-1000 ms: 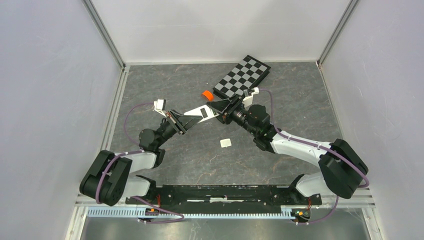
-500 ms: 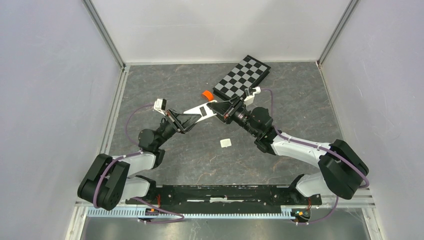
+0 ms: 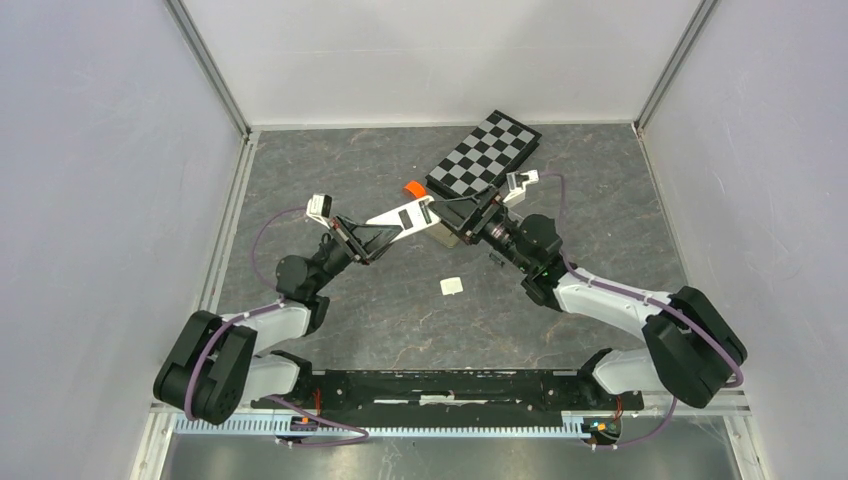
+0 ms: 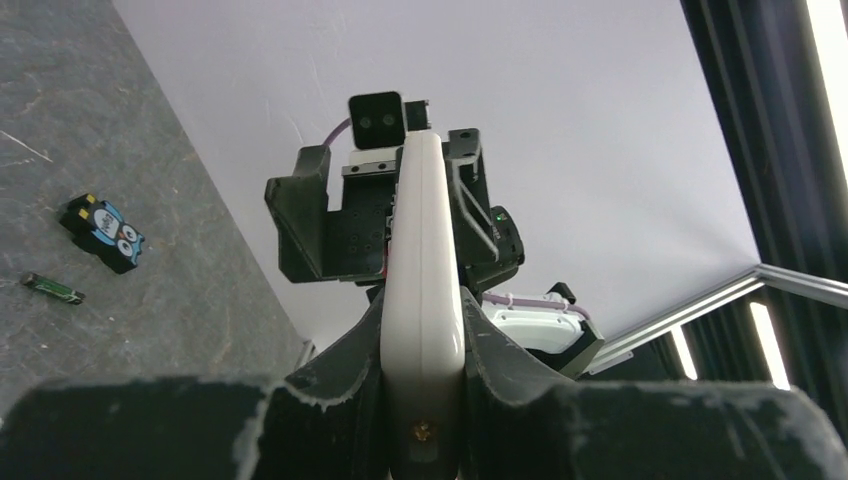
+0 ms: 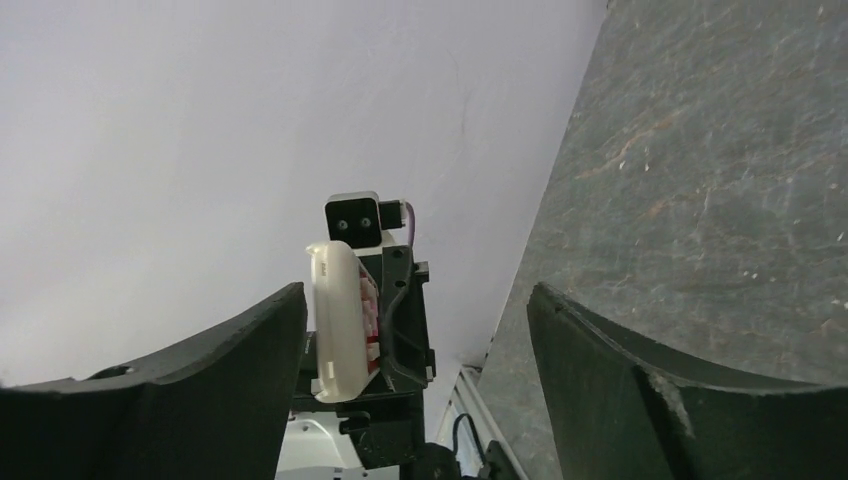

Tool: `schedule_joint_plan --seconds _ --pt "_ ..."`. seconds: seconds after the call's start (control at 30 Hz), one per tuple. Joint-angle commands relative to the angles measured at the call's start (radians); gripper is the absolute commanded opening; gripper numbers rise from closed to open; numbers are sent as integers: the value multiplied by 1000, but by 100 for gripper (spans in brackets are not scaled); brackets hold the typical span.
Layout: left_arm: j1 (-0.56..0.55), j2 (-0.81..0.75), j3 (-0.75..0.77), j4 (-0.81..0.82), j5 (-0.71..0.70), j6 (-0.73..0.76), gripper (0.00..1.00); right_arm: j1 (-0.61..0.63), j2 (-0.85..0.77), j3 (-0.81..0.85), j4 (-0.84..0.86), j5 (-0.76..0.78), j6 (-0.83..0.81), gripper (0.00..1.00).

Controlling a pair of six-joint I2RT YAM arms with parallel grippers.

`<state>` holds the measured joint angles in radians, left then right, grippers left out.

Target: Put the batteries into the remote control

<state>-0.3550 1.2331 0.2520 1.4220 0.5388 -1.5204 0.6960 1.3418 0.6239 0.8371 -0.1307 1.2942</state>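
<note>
Your right claw [image 5: 417, 290] has backed off to the right, spread wide and empty. Your left claw [image 4: 422, 400] pinches the white remote [image 4: 422, 280] up in the air. One small battery [image 4: 52, 288] lies on the table [image 4: 60, 100] near the owl gadget [image 4: 100, 232].

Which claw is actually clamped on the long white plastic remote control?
The left claw, shut against both sides of the long white plastic remote control; the right claw is open, spread wide.
</note>
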Motion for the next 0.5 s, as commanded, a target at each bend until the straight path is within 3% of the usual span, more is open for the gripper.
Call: schedule_joint_plan --seconds 0.0,0.07,0.2,0.33,0.4,0.47 --pt "5 11 24 11 34 123 2 -49 -67 -33 122 -76 -90 89" --pt "6 21 22 -3 43 156 2 -87 -92 -54 137 -117 -115 98" --pt "9 37 20 -31 71 222 2 -178 -144 -68 27 -219 -236 98" --pt "12 33 15 -82 71 266 2 -224 -175 54 -469 -156 -625 97" --pt "13 24 16 -117 70 289 2 -224 -155 145 -747 -12 -828 87" --pt "15 8 19 -172 64 319 2 -224 -127 190 -908 103 -972 76"
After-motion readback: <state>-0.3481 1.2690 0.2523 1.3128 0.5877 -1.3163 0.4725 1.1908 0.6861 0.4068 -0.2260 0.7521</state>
